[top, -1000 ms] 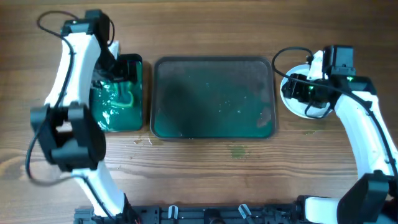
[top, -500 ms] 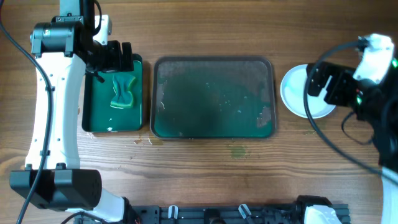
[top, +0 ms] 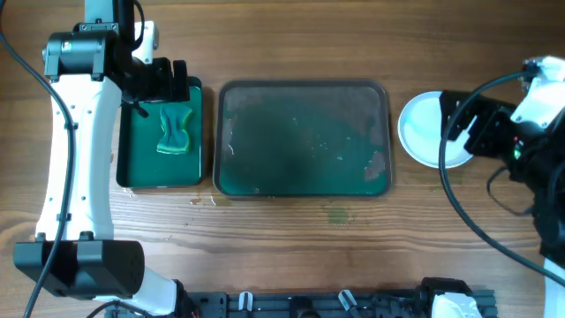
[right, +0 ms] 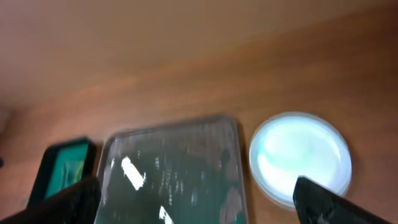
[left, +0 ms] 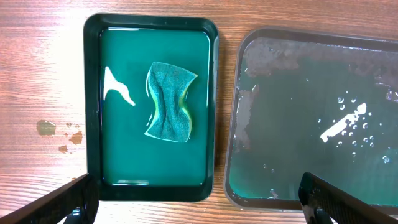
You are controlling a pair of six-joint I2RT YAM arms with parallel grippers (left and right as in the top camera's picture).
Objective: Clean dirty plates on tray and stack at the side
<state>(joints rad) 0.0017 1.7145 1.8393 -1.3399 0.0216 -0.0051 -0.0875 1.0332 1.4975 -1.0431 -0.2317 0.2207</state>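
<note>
The large dark-green tray (top: 303, 88) lies mid-table, wet and bare of plates; it also shows in the left wrist view (left: 311, 124) and the right wrist view (right: 174, 180). A stack of white to pale-blue plates (top: 422, 129) sits on the wood right of it, seen too in the right wrist view (right: 301, 155); how many plates it holds I cannot tell. My left gripper (left: 199, 208) is open and empty, raised over the upper part of the small green tray. My right gripper (right: 199, 202) is open and empty, raised high at the right of the plates.
A smaller narrow green tray (top: 132, 172) holds a green sponge (top: 177, 130) left of the large tray; both show in the left wrist view, tray (left: 93, 124) and sponge (left: 169, 102). Small drips mark the wood below the trays (top: 335, 212).
The right arm has lifted off the plates and pulled back to the right. The left arm has risen from the small tray, leaving the sponge lying in it.
</note>
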